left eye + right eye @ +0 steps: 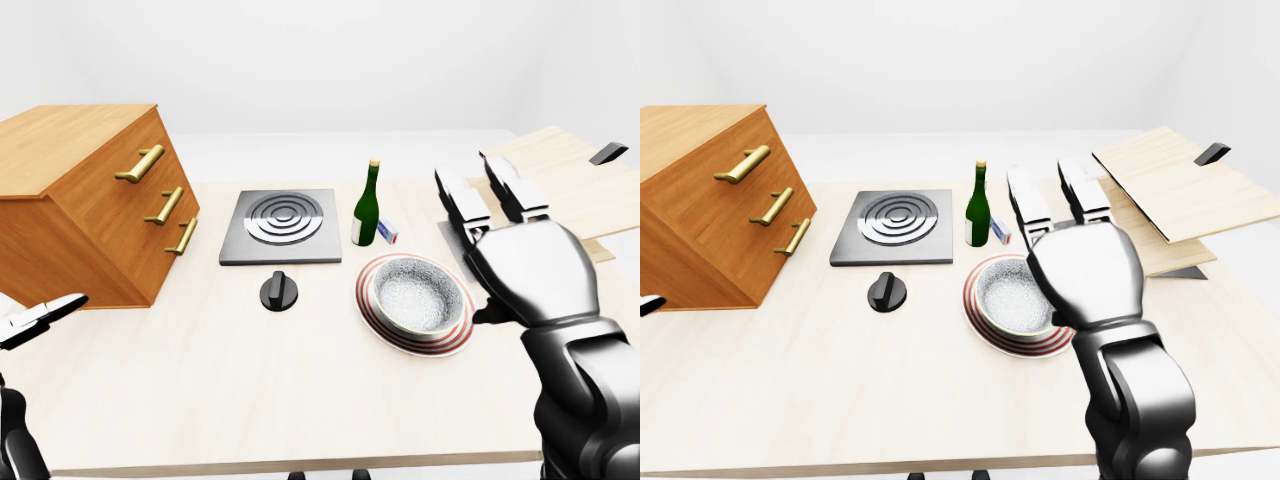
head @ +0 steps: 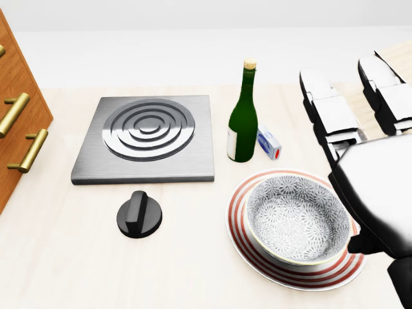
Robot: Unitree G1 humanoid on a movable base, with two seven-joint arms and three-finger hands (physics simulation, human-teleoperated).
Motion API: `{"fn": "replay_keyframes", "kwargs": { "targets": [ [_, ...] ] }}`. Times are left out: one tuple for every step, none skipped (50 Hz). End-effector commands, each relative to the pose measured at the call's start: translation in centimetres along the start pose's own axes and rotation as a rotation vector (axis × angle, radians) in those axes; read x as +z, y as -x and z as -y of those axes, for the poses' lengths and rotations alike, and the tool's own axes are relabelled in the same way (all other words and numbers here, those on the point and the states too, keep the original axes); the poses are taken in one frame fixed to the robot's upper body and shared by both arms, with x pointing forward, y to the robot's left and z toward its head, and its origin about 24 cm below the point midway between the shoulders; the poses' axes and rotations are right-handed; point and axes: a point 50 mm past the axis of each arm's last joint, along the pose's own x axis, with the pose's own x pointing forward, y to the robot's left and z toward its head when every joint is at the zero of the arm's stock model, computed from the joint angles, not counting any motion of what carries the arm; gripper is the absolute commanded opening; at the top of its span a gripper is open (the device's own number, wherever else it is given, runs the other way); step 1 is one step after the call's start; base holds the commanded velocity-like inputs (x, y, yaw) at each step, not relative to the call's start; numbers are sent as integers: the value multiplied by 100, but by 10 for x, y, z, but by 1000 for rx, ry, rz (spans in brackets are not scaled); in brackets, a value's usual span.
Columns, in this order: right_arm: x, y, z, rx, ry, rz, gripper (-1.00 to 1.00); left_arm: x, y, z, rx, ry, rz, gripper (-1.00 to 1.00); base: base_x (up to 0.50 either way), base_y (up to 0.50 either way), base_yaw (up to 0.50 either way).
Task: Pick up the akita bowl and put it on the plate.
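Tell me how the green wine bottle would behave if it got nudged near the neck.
The green wine bottle is tall, narrow and upright, so it would probably tip rather than slide. Its round body suggests it would then roll. It looks like rigid glossy glass, likely slick to grip.

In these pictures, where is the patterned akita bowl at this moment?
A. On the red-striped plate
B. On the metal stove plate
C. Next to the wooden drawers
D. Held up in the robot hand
A: the akita bowl sits inside the red-striped plate, while the right robot hand, by the plate's right edge in the head view, is open with no finger around the bowl.
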Motion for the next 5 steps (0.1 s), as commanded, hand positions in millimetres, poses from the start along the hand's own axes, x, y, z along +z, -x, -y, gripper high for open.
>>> {"fn": "replay_keyframes", "kwargs": {
  "targets": [
    [53, 15, 42, -167, 355, 453, 100, 2, 10, -10, 0, -3, 0, 100, 0, 0, 0],
    [56, 14, 49, -186, 418, 506, 100, 2, 10, -11, 0, -3, 0, 100, 0, 0, 0],
    [60, 14, 55, -198, 461, 554, 100, 2, 10, -11, 0, -4, 1, 100, 0, 0, 0],
    [64, 14, 61, -214, 502, 603, 100, 2, 10, -12, 0, -4, 1, 100, 0, 0, 0],
    [69, 14, 75, -242, 574, 675, 100, 3, 11, -13, 0, -4, 1, 100, 0, 0, 0]
  ]
}}
